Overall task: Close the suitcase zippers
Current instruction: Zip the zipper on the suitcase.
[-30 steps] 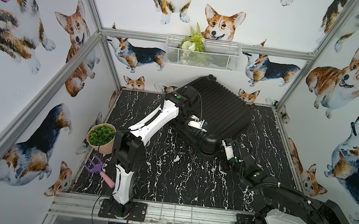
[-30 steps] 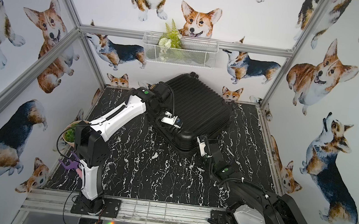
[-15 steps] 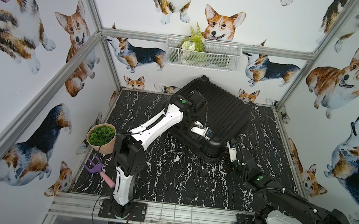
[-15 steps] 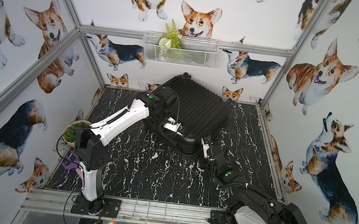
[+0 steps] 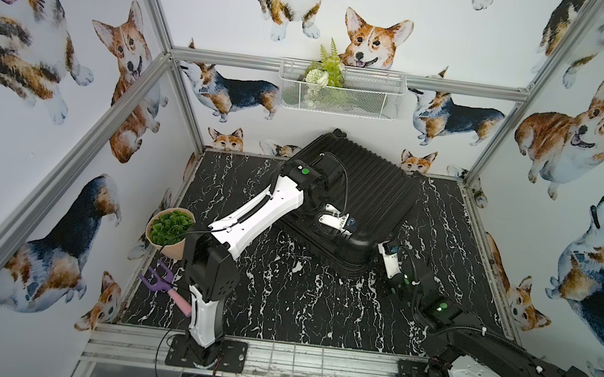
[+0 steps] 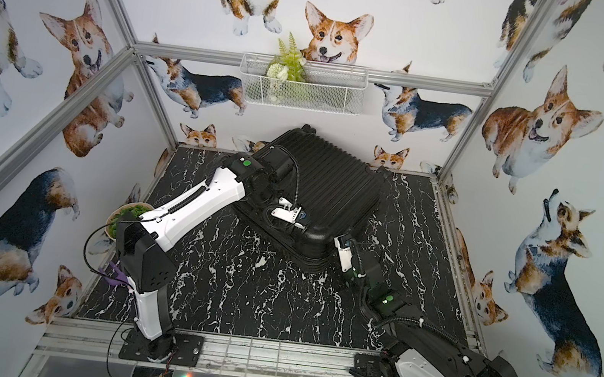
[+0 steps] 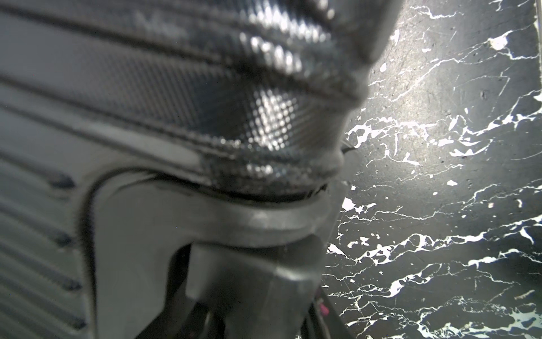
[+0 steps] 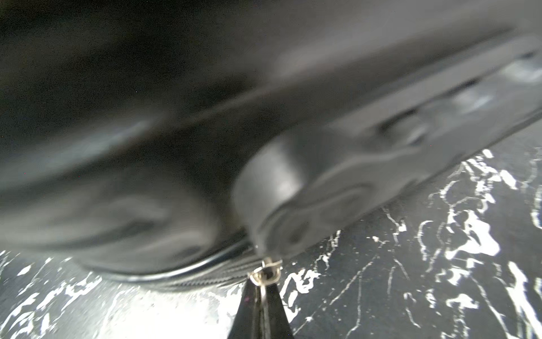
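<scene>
Marble tabletop [image 5: 276, 306] bears suitcase [image 5: 372, 191]; right jaws clamp its zipper pull [image 8: 265, 274], left jaws unclear; basket [image 5: 369, 98] holds fern [image 5: 329, 65].

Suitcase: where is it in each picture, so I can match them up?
Top view: suitcase lies at the table's back, middle.
Top view: suitcase in the same spot.
Left wrist: suitcase close up, filling over half.
Right wrist: suitcase close, blurry; right pincer pinches its zip pull.
Shared landmark: the black marble table.
</scene>
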Controlling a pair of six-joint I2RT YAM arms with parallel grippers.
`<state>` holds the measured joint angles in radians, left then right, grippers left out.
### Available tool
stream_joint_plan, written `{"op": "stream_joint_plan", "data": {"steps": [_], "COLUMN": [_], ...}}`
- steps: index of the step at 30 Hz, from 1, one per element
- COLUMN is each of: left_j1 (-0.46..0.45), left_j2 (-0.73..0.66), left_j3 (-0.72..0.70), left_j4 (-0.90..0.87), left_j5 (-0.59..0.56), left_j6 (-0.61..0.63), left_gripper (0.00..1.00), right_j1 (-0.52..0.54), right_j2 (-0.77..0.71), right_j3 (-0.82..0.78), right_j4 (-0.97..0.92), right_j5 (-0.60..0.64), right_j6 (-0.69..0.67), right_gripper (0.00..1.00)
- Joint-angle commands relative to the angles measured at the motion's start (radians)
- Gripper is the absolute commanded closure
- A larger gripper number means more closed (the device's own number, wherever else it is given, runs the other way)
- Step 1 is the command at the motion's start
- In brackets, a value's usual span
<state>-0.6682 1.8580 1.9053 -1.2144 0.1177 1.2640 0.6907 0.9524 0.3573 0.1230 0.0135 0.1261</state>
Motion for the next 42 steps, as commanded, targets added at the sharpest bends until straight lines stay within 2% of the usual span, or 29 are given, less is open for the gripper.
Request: {"op": "stream_joint_plan", "data": {"steps": [1,12,18,23,34,38,42], "left_j1": [-0.004,-0.039,-0.059,-0.087,-0.147,-0.165,-0.184], "left_j2": [-0.023,0.012,0.009,0.024,0.09,0.093,0.1], "left_j3": [0.017,0.036,0.009,0.007,0.063,0.073,0.08], "left_j4": [0.172,0.212,0.256,0.286,0.329,0.37,0.405], "left_j5": [-0.044,-0.087,-0.058,-0.063,-0.107,-0.091,-0.123], "left_j6": [-0.075,-0.225,-0.288,-0.354,-0.541,-0.622,-0.682], "left_gripper": [0.82,0.89,0.89,0.9,0.92,0.92,0.92], "right_j1": [0.012,0.099,0.122,0.128,0.127,0.127,0.127], "right_j2": [-0.004,0.066,0.1,0.117,0.161,0.222,0.26], "right_j3": [-0.004,0.017,0.021,0.029,0.032,0.045,0.064], "right_j4": [0.042,0.125,0.177,0.193,0.273,0.3,0.319], "right_j5": [-0.132,-0.233,-0.22,-0.138,-0.121,-0.112,-0.123], "right_j6": [-0.034,-0.078,-0.061,-0.043,-0.05,-0.054,-0.059], "right_gripper": [1.0,1.0,1.0,1.0,1.0,1.0,1.0]}}
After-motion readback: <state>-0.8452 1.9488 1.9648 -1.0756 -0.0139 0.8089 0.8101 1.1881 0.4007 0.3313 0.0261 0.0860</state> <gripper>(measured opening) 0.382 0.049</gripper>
